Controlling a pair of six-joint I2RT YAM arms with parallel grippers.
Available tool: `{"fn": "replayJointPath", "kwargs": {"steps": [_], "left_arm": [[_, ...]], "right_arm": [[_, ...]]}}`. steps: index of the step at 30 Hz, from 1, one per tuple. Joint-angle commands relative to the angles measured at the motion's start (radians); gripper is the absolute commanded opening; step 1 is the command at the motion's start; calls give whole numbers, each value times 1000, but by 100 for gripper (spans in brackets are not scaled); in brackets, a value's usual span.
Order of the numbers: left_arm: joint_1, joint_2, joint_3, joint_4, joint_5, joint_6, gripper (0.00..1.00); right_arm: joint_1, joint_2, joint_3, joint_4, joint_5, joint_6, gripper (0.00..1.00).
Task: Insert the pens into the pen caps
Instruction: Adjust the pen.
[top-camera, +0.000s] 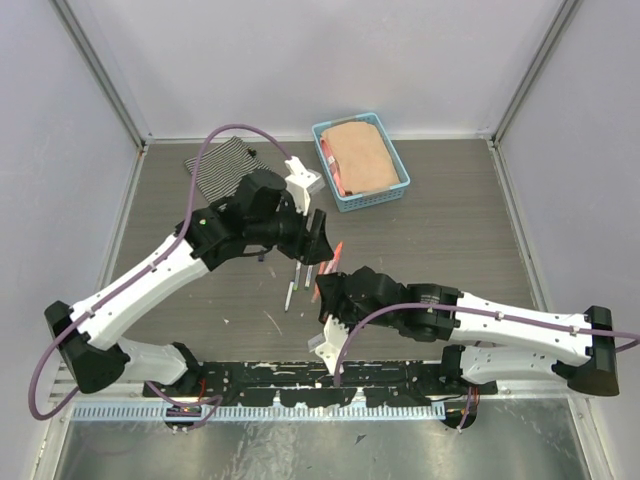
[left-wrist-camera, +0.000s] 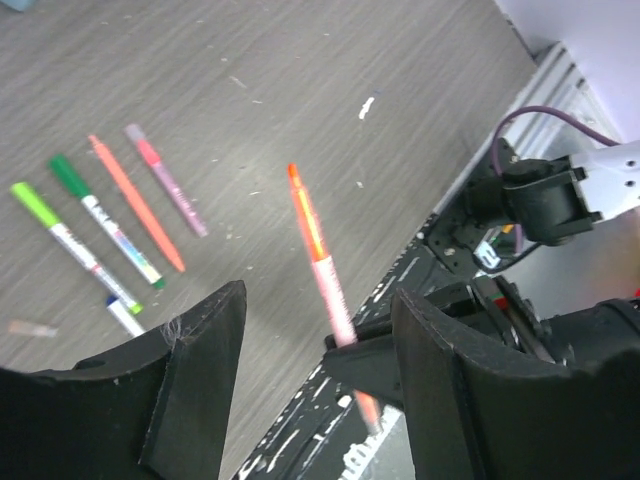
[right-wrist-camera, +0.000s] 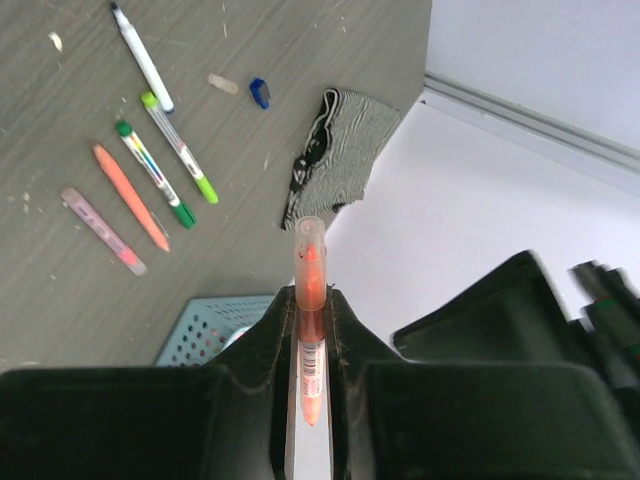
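Five pens lie loose on the grey table (top-camera: 450, 230), just left of the right gripper in the top view: a white pen (right-wrist-camera: 143, 58) with a dark tip, a light-green-capped pen (right-wrist-camera: 180, 148), a dark-green-capped pen (right-wrist-camera: 152, 172), an orange pen (right-wrist-camera: 130, 197) and a pink pen (right-wrist-camera: 100, 230), the last four roughly parallel and close together but apart. Sixth pen, orange-red (right-wrist-camera: 311, 265), is clamped in the right gripper (right-wrist-camera: 310, 305); jaws closed on its barrel, tip end raised off the table and pointing toward the left arm, a clear cap over the tip. Left gripper (left-wrist-camera: 318, 300) hangs just beyond that tip with jaws spread wide and nothing held; the raised pen shows in the gap between its fingers (left-wrist-camera: 200, 360), touching neither in that view. Blue cap (right-wrist-camera: 259, 92) and pale pink cap (right-wrist-camera: 223, 84) lie on the table near the white pen's far end. Striped cloth (top-camera: 220, 165) sits at the far left of the table, partly hidden by the left arm. Blue basket (top-camera: 325, 165) with a tan folded item (top-camera: 362, 155) stands at the far centre, well apart from the pens.
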Motion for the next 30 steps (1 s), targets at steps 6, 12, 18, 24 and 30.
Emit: {"fn": "replayJointPath", "kwargs": {"steps": [6, 12, 18, 24, 30], "left_arm": [[2, 16, -44, 165, 109, -89, 67], [2, 33, -69, 193, 107, -103, 64], [1, 33, -84, 190, 117, -102, 60], [1, 24, -122, 213, 138, -115, 56], [1, 41, -133, 235, 181, -127, 34]], "right_arm": [[42, -7, -2, 84, 185, -154, 4], [48, -14, -15, 104, 188, -159, 4], [49, -19, -15, 121, 212, -164, 4], [49, -26, -12, 128, 216, -168, 4], [49, -20, -9, 125, 222, -168, 4]]}}
